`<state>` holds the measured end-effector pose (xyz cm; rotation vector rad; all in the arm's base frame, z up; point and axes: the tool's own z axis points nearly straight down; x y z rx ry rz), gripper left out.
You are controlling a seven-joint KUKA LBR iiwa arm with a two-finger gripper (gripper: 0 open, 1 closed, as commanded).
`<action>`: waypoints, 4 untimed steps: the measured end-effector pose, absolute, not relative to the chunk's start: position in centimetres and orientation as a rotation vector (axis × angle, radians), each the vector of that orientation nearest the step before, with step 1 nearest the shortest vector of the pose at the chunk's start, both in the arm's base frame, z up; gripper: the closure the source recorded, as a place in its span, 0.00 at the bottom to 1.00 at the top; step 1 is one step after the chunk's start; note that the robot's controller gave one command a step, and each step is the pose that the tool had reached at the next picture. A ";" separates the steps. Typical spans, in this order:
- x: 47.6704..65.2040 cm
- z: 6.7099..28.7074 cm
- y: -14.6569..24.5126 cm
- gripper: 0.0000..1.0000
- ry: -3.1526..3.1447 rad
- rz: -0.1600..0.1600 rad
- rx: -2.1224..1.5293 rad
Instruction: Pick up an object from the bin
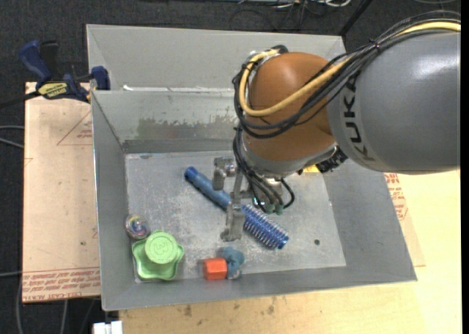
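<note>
Pincer (227, 199) hung with its two fingers parted, one on either side of the blue brush (253, 224), which lay slantwise mid-floor in the bin (110, 171). Nothing was clamped, by the look of it. Straddling the neck, where handle met bristles, seemed a sensible spot to close. Lower left sat a green ridged cap (156, 255), a small purple ball (135, 226) and an orange block (215, 269) beside a blue-grey lump (233, 257). All lay apart from the brush, none blocking.
</note>
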<state>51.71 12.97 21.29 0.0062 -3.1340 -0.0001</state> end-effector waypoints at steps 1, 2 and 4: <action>49.3 7.9 9.0 0.00 -3.108 -0.001 0.437; 57.9 7.1 14.8 0.00 -3.111 -0.005 0.488; 57.5 20.8 15.8 1.00 -3.117 -0.004 0.479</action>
